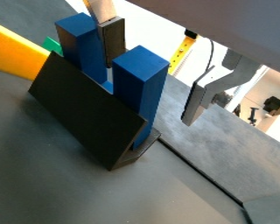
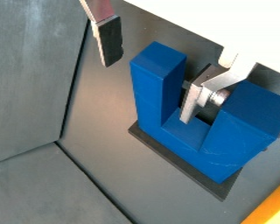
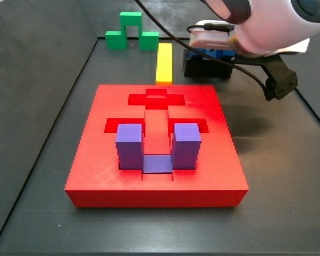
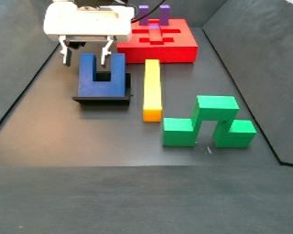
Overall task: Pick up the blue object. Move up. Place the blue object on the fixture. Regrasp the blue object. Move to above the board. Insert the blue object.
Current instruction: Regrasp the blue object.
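Wrist views both show the blue object (image 2: 195, 105) seated on the fixture (image 1: 90, 118), its two prongs up and its bridge down against the black plate. I read the gripper (image 2: 154, 66) as open and holding nothing: one finger (image 1: 112, 39) hangs in the slot between the prongs, while the other finger (image 1: 203, 98) stands outside a prong, so the pair straddles that single prong. I cannot tell whether either pad touches the block.

My concern is the regrasp. If the jaws close off-centre on the prong, I judge the block could twist or lift askew from the fixture, and a skewed hold would likely jam at the board (image 3: 156, 150) recess. A finger catching the bridge could also drag the fixture.

Count, from the side views: one blue object, one fixture near the far edge of the table (image 4: 63, 119), one red board, one purple U-block (image 3: 156, 145) seated in the board, one yellow bar (image 4: 150, 89), and what I read as one green stepped block.
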Controlling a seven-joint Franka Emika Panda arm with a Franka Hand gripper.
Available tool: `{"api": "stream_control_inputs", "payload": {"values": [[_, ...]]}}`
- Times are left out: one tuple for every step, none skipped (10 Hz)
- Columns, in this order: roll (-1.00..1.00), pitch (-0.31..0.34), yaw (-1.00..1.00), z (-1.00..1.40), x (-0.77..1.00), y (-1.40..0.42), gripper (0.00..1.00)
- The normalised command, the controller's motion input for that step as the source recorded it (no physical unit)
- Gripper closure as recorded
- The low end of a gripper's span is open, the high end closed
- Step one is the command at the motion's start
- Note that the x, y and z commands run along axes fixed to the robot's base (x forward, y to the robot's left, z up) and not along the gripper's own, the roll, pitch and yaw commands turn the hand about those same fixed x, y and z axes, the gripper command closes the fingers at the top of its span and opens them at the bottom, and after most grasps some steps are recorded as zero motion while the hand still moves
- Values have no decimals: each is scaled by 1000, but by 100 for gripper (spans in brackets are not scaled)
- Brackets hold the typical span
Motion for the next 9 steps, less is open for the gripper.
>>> {"api": "stream_control_inputs", "payload": {"values": [[-83, -3, 49, -6, 0, 0, 0], [-189, -46, 60, -60, 0, 17, 0], [-246, -77, 69, -111, 0, 34, 0], [-197, -51, 77, -80, 0, 29, 0], [-160, -3, 86, 0, 0, 3, 0], [-14, 0, 0, 0, -14, 0, 0], [0, -34, 0, 0, 0, 0, 0], [40, 0, 0, 0, 0, 0, 0], [129, 0, 0, -6, 0, 0, 0]]}}
